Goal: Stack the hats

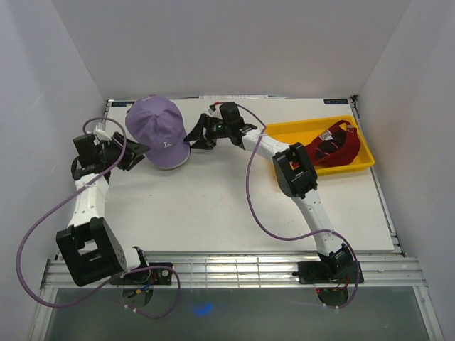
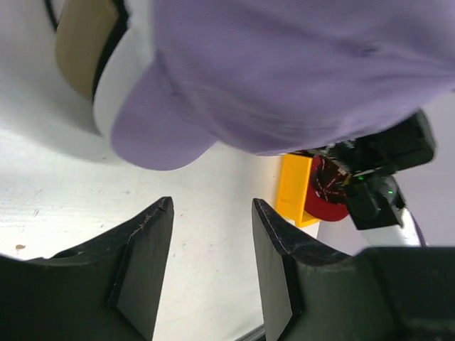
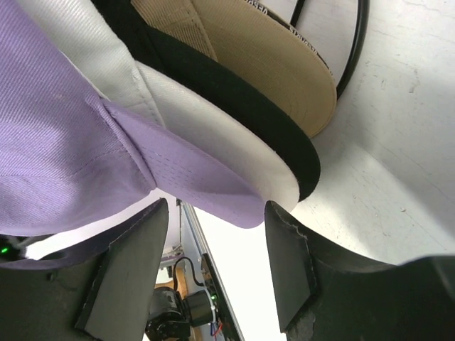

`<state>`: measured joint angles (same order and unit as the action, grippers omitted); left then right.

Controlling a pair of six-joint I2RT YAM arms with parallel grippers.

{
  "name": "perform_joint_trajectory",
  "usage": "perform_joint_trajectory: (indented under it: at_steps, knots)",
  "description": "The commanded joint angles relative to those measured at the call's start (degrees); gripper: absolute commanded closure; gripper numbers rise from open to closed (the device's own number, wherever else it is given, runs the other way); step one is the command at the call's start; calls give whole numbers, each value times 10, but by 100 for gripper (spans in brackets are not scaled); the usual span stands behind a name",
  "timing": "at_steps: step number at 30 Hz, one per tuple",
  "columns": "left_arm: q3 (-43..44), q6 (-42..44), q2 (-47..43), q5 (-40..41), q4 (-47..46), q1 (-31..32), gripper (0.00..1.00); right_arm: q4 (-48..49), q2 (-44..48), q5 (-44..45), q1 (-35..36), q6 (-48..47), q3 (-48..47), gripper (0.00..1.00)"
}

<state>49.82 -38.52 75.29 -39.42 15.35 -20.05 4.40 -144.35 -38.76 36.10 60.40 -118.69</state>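
Note:
A stack of caps stands at the back left of the table with the purple cap (image 1: pixel 160 130) on top. In the right wrist view the purple brim (image 3: pixel 192 181) lies over the white brim (image 3: pixel 234 153), the black brim (image 3: pixel 242 99) and the tan brim (image 3: pixel 263 50). The red cap (image 1: pixel 335 144) lies in the yellow tray (image 1: pixel 298 132). My left gripper (image 1: pixel 144 150) is open and empty at the stack's left side. My right gripper (image 1: pixel 192 135) is open and empty at its right side, close to the brims.
The yellow tray sits at the back right, near the table's right edge. White walls close in the table on three sides. A purple cable loops off the left arm; another runs along the right arm.

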Motion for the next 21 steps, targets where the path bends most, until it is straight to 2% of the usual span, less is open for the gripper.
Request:
perform_joint_trajectory:
  at_steps: [1,6,9,12,13,16,17,19,21]
  knots:
    - [38,6,-50,1,18,6,43,13,41,2,-5,-12,-2,37]
    - [88,-7,-95,17,20,10,44,4,42,-1,-6,-18,-6,37]
    - [108,-33,-109,27,-30,17,44,3,45,-1,-6,-22,0,37]
    - [122,-71,-107,57,-129,34,44,4,49,-2,-7,-26,4,37]
    - [139,-76,-89,85,-171,51,44,3,50,-2,-7,-26,5,37]
    - [177,-66,-50,143,-208,110,44,3,50,-3,-7,-24,1,37]
    - [215,-53,-21,193,-207,127,44,3,49,-4,-7,-24,-2,37]
    - [249,-16,8,240,-205,167,44,7,49,-6,-7,-24,-3,37]
    - [285,-2,48,296,-205,180,44,9,49,-9,-8,-25,-4,37]
